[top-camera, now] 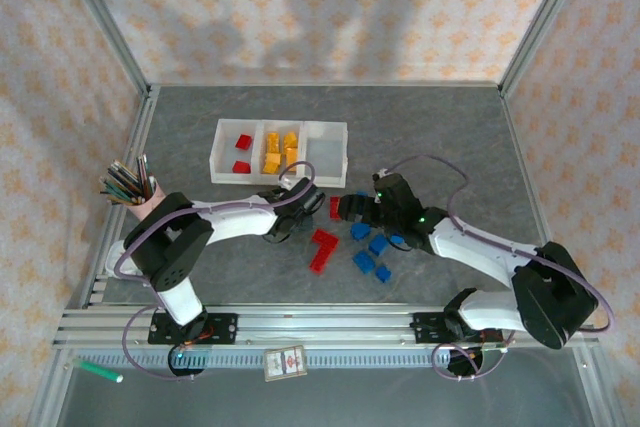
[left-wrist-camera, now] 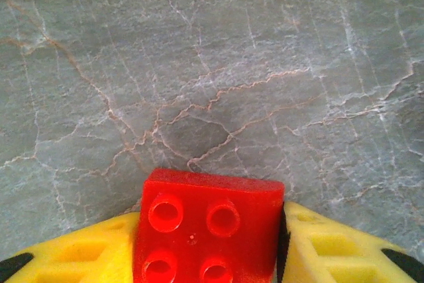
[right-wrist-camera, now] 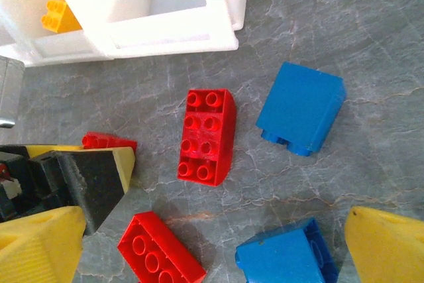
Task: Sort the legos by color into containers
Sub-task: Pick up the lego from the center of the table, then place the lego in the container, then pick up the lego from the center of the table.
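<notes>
the left arm rises from its base at the near left and stretches right across the worktop. the left claw has its yellow fingers clamped on a small red square plastic brick. the right arm folds at its elbow near the right edge and reaches left. the right claw hovers above the worktop, its yellow fingers spread wide apart.

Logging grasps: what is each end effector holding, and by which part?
The left end effector clamps a red square brick by its two opposite side walls. The right end effector is open, holding nothing.
</notes>
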